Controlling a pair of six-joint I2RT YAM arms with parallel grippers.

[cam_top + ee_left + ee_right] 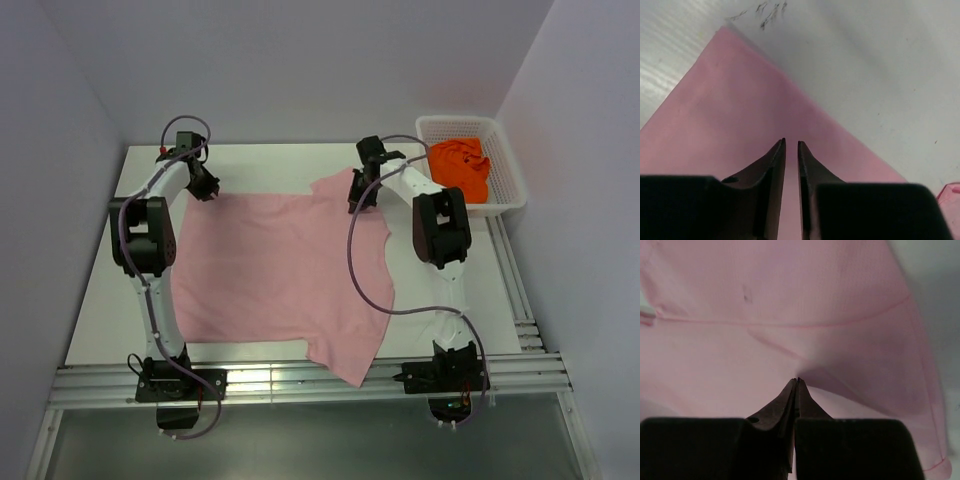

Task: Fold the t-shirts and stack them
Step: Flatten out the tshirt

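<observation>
The pale pink t-shirt [270,270] lies spread flat on the white table [500,300]. At its far left corner my left gripper [205,187] points down onto the cloth [730,110]; in the left wrist view this gripper [791,142] has its jaws a narrow slit apart, with flat pink cloth showing through the slit. On the sleeve at the far right, my right gripper [358,195] is shut, and in the right wrist view the pink cloth [790,315] puckers into a fold at the closed tips [797,380]. The bright orange t-shirt [460,165] sits crumpled in a basket.
A white mesh basket [455,121] stands at the table's far right corner. White walls close in the back and both sides. A metal rail [300,380] runs along the near edge between the two arm bases.
</observation>
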